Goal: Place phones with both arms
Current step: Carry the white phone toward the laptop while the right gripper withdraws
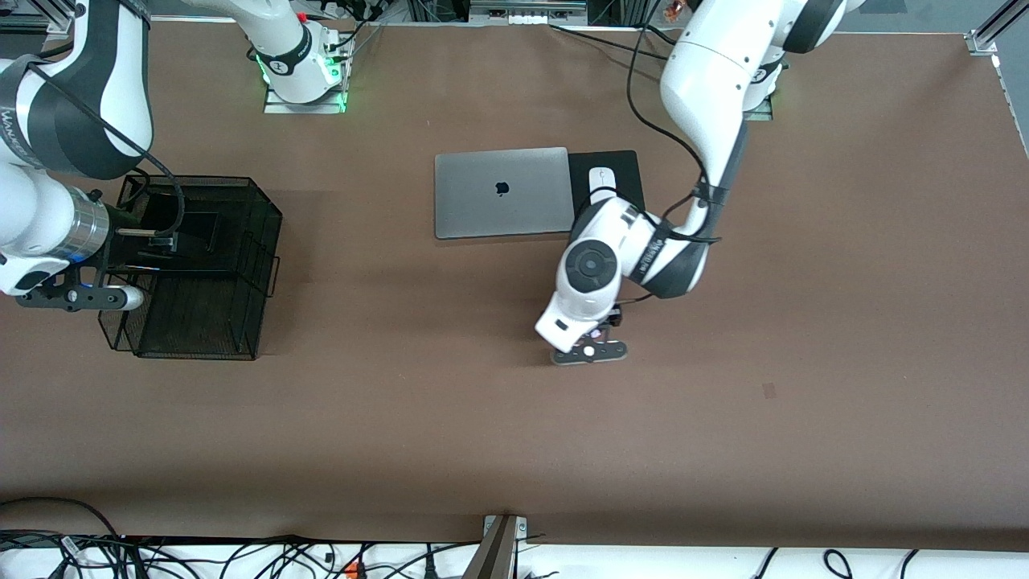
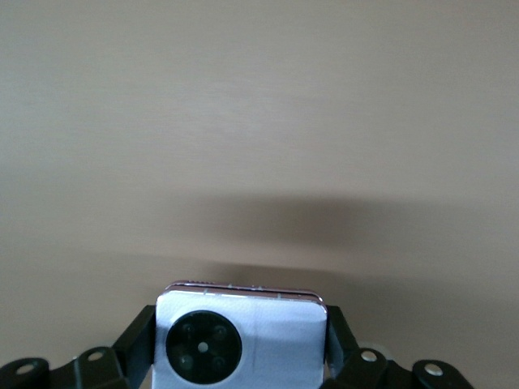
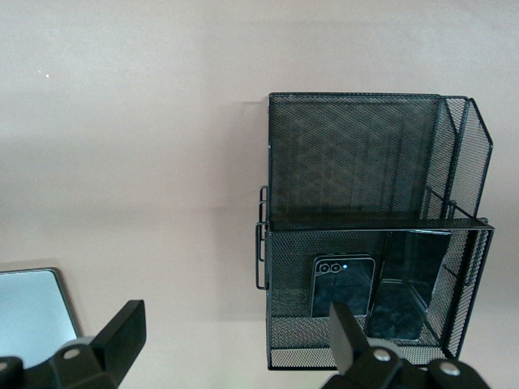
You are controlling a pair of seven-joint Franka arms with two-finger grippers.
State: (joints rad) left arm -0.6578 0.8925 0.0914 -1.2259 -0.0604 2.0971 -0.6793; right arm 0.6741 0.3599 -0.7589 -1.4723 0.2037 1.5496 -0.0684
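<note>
Wide bare stretch of the brown surface (image 1: 450, 434) runs between the mesh basket (image 1: 241, 322) at the right arm's end and the middle, nothing standing in it. The left claw (image 1: 589, 351) sits low over that middle ground, its fingers (image 2: 339, 344) clamped on the lilac-white phone (image 2: 243, 340), bare surface all around. Nearby, farther from the camera, the laptop (image 1: 502, 193) and mouse (image 1: 600, 178) lie flat. The right claw (image 3: 235, 340) hangs spread wide over the basket, where two phones (image 3: 343, 285) stand in one compartment and the larger one lies bare.
</note>
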